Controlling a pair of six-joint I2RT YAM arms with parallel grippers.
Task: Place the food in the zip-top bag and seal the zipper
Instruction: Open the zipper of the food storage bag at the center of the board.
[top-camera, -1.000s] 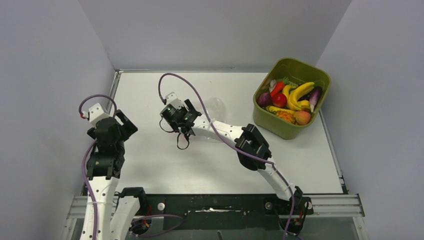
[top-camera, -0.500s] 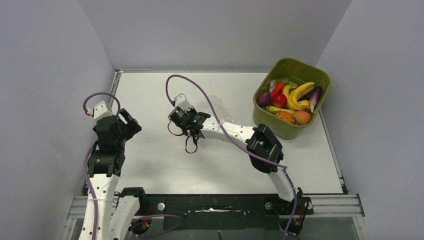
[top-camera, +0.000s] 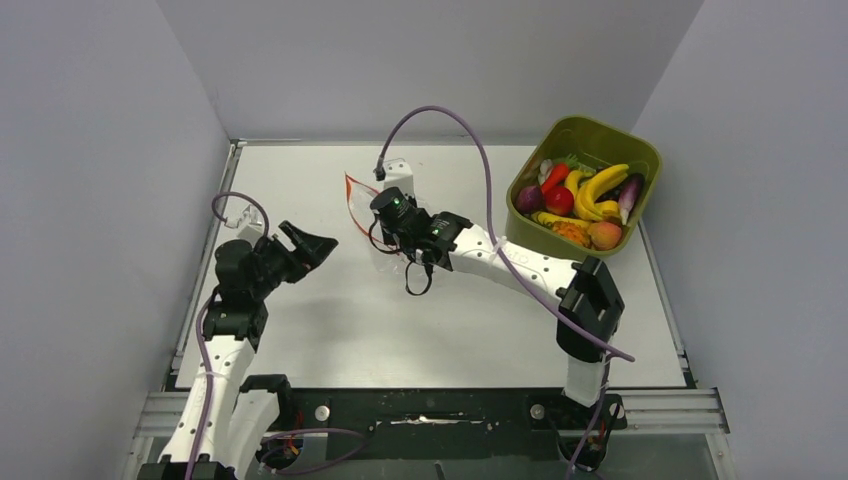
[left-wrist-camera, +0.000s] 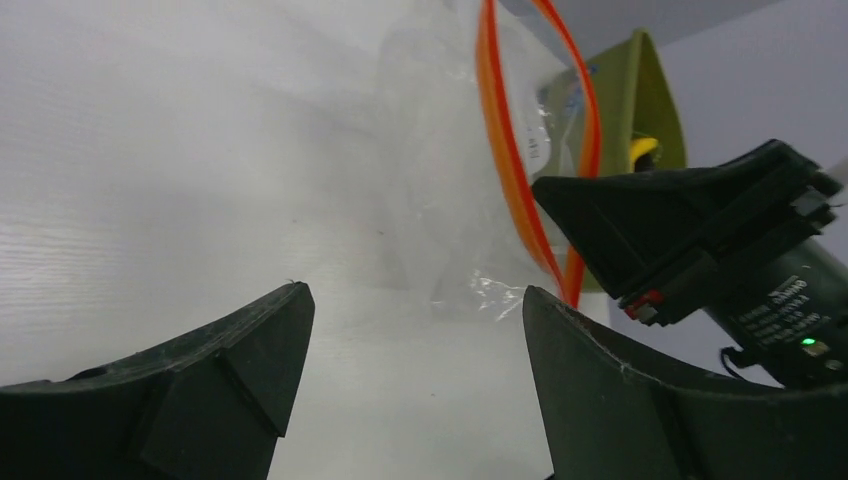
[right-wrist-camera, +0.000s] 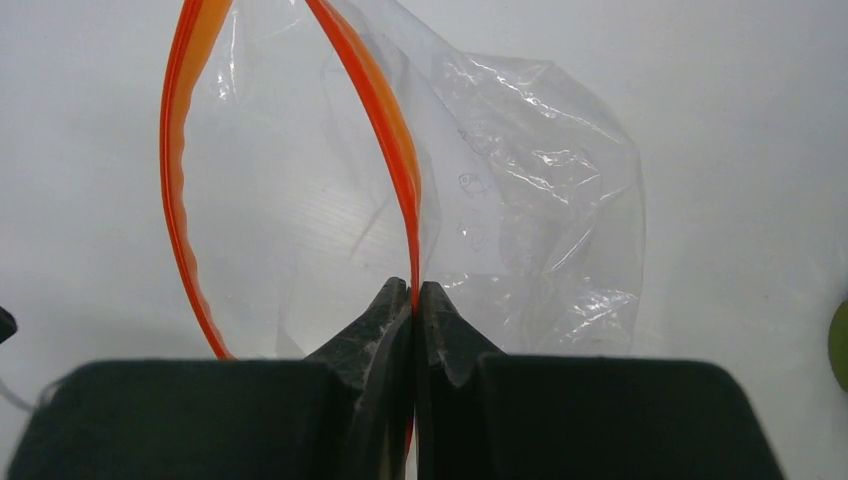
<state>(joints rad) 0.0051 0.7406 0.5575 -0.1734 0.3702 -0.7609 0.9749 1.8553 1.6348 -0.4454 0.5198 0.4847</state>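
The clear zip-top bag (right-wrist-camera: 530, 200) hangs with its mouth spread open. My right gripper (right-wrist-camera: 415, 290) is shut on one side of the orange-red zipper (right-wrist-camera: 385, 120); the other side bows out to the left. In the top view the right gripper (top-camera: 373, 222) holds the bag (top-camera: 362, 215) up at mid-table. My left gripper (top-camera: 312, 240) is open just left of the bag, apart from it. Between the left gripper's (left-wrist-camera: 412, 292) fingers I see only table, with the bag (left-wrist-camera: 440, 200) and zipper (left-wrist-camera: 500, 150) beyond. The food (top-camera: 580, 200) lies in the green bin.
The olive-green bin (top-camera: 550, 255) stands at the back right corner against the right wall. Grey walls close in the white table (top-camera: 330, 330) on three sides. A purple cable (top-camera: 470, 125) arcs above the right arm.
The right gripper closed on the zipper and moved back and right, lifting the bag's mouth open. The left arm swung right toward the bag, gripper still open.
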